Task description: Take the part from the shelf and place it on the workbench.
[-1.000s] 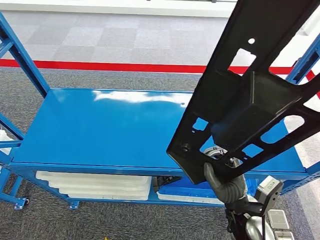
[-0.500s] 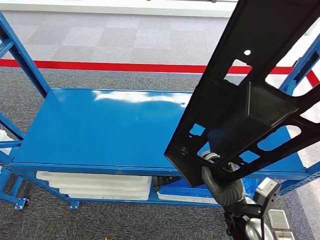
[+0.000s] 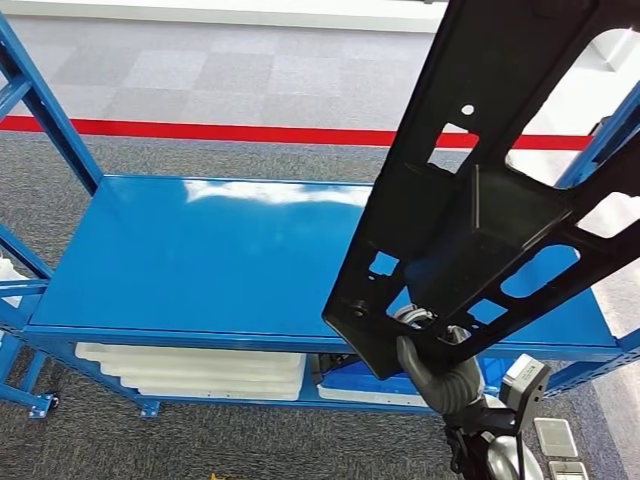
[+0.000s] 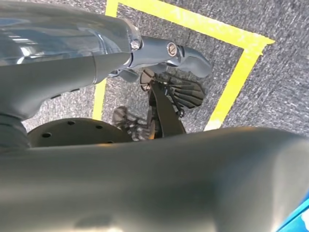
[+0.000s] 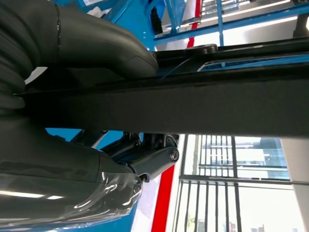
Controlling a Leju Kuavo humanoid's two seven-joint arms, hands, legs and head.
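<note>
Right hand [image 3: 441,372] clamped on black part [image 3: 483,200] above blue shelf [image 3: 204,260]; thumb [image 5: 105,46] plain from the wrist.

Grey ribbed right hand [image 3: 441,375], thick thumb; silver arm, screws at dark fingers [image 5: 155,162].

Head cam sits up high, looking forward and down over the blue shelf [image 3: 204,255] and the grey carpet behind it. Right wrist cam is jammed right up against the black part [image 5: 204,104], which the head view also sees, plus bits of the shelf. Left wrist cam hangs low, facing the floor's yellow tape [image 4: 233,63].
</note>
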